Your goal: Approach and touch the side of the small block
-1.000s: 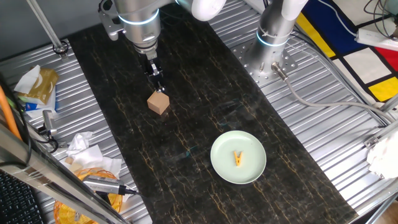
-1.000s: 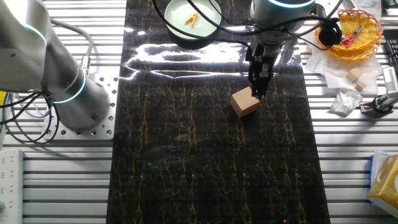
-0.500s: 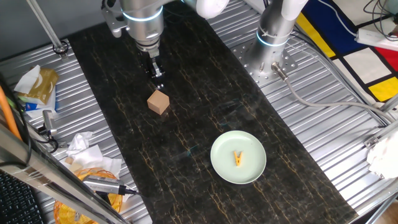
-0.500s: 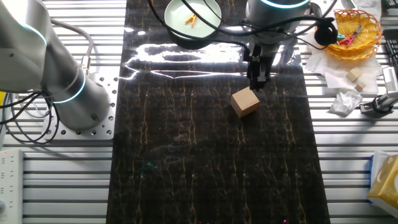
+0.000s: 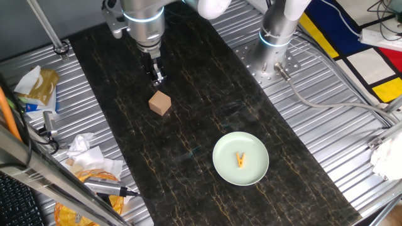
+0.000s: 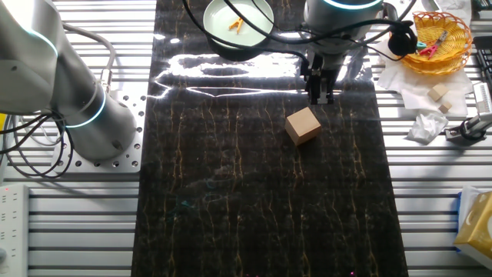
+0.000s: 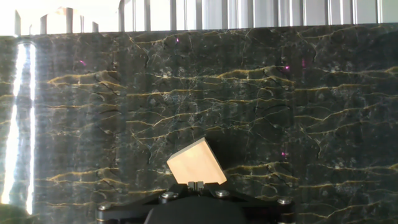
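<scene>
The small block [image 5: 160, 103] is a light-brown wooden cube resting on the dark marble mat. It also shows in the other fixed view [image 6: 304, 125] and in the hand view [image 7: 196, 163]. My gripper [image 5: 157, 80] hangs just behind the block, raised high above it and apart from it. It also shows in the other fixed view [image 6: 319, 96]. In the hand view my gripper [image 7: 196, 185] has its two fingertips pressed together, shut and empty, at the block's near edge.
A pale green plate [image 5: 224, 168] with a small yellow clothespin-like piece [image 5: 240, 160] lies on the mat nearer the front. Crumpled paper and clutter [image 5: 81, 157] lie off the mat's left edge. A yellow basket [image 6: 438, 35] and a second arm's base [image 5: 273, 47] stand beside the mat.
My gripper has come down slightly and closed, from wide open to shut. The block has not moved.
</scene>
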You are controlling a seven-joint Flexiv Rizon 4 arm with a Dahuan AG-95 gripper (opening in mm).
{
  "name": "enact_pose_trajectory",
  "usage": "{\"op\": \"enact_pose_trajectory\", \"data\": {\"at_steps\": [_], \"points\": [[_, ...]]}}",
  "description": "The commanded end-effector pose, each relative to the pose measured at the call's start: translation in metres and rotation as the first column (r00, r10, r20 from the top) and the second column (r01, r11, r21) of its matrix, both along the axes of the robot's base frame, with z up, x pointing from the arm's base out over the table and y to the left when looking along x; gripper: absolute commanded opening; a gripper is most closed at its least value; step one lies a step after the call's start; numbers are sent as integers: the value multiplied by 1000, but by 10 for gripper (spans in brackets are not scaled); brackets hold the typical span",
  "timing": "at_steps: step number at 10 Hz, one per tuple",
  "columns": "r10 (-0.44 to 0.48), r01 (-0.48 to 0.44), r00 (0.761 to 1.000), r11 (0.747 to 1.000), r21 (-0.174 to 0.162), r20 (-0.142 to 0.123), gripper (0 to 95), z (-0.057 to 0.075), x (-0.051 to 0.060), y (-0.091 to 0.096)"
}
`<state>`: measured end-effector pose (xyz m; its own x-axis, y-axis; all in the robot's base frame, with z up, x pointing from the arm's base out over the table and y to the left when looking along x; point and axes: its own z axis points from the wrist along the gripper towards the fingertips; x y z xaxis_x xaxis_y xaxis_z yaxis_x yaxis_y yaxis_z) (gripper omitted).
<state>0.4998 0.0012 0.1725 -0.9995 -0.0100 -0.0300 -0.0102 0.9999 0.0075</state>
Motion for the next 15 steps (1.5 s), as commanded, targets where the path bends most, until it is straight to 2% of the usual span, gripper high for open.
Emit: {"op": "enact_pose_trajectory", "data": {"at_steps": [1, 4, 5, 6, 7, 9, 10, 11, 12, 14, 15], "points": [[4, -4, 1000, 1000, 0, -1, 0, 0, 1, 0], [32, -32, 999, 999, 7, 3, 0, 0, 0, 0], [44, -44, 999, 999, 8, 1, 190, 0, 0, 0], [54, -54, 999, 999, 7, 2, 190, 0, 0, 0], [62, -62, 998, 998, 7, 3, 380, 0, 0, 1], [74, -74, 997, 997, 6, 2, 380, 0, 0, 1], [79, -79, 997, 997, 4, 2, 570, 0, 0, 1], [79, -79, 997, 997, 2, 3, 570, 0, 0, 1], [78, -78, 997, 997, 1, 4, 760, 0, 0, 1], [77, -77, 997, 997, 2, 11, 760, -1, 1, 1], [86, -86, 996, 996, 1, 28, 760, -3, 2, 0]]}}
